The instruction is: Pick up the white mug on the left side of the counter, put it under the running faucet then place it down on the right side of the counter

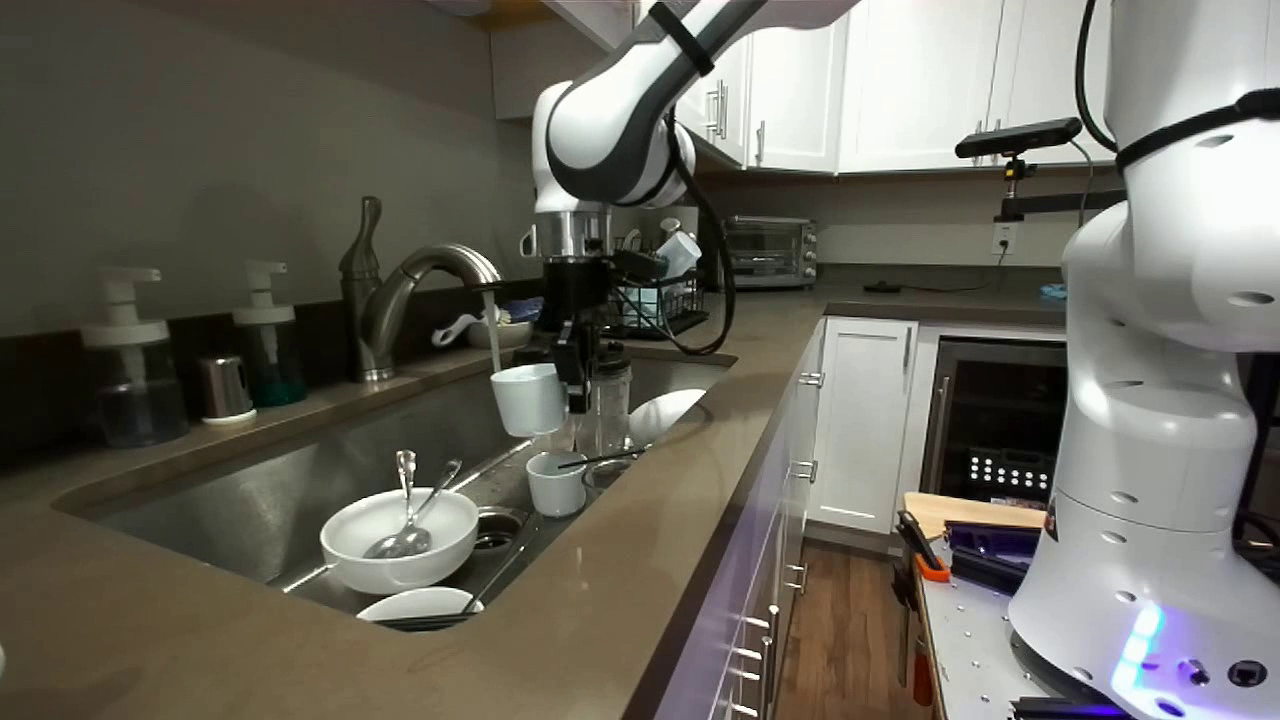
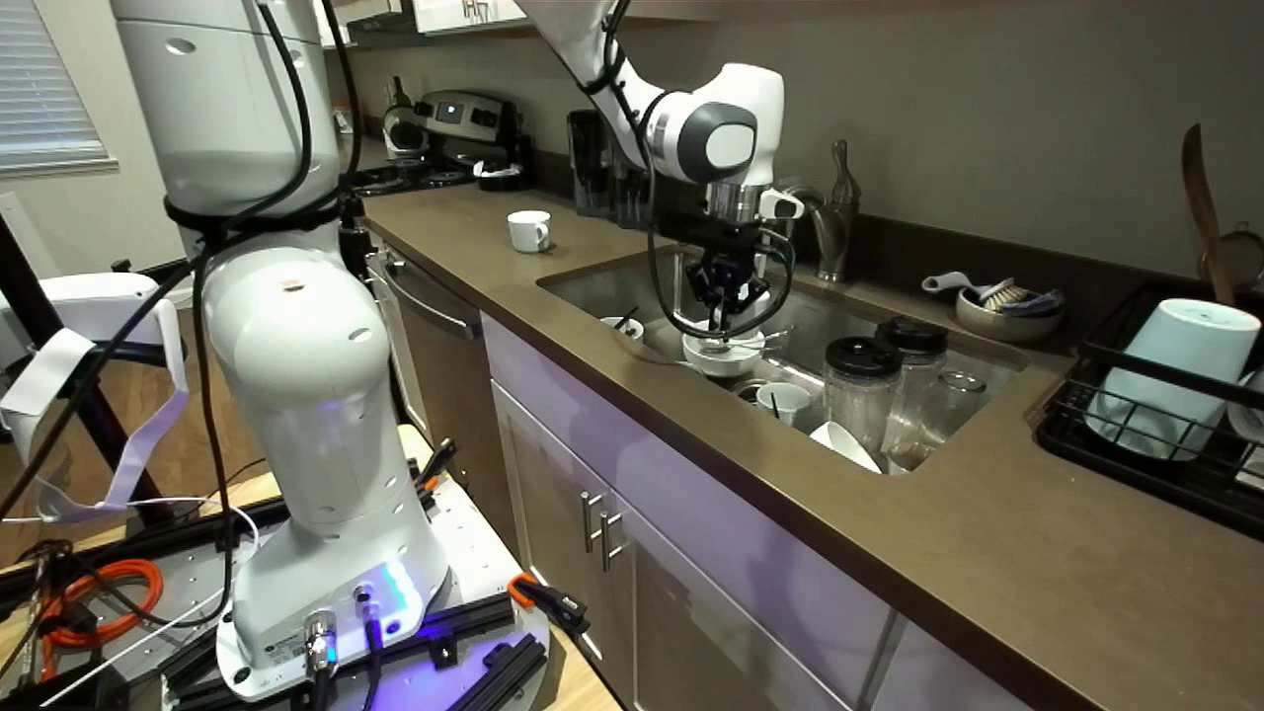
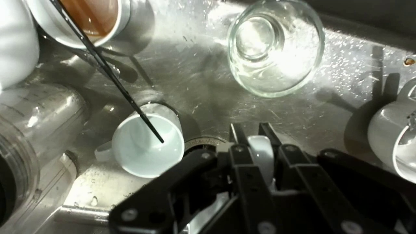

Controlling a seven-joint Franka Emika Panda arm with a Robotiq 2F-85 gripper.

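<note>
The white mug (image 1: 530,400) hangs above the sink, slightly tilted, with its handle (image 3: 262,156) between the fingers in the wrist view. My gripper (image 1: 578,385) is shut on that handle. From the faucet (image 1: 385,315) a stream of water (image 1: 492,330) falls to the mug's rim on its far side from the gripper; how much enters the mug cannot be told. In an exterior view the gripper (image 2: 726,316) largely hides the mug. The brownish-grey counter (image 2: 987,553) surrounds the sink.
Below lie a bowl with spoons (image 1: 400,540), a small cup (image 1: 556,484), lidded jars (image 2: 863,395) and a drinking glass (image 3: 276,48). Another white mug (image 2: 529,231) stands on the counter. Soap bottles (image 1: 265,340) line the wall; a dish rack (image 2: 1165,425) holds cups.
</note>
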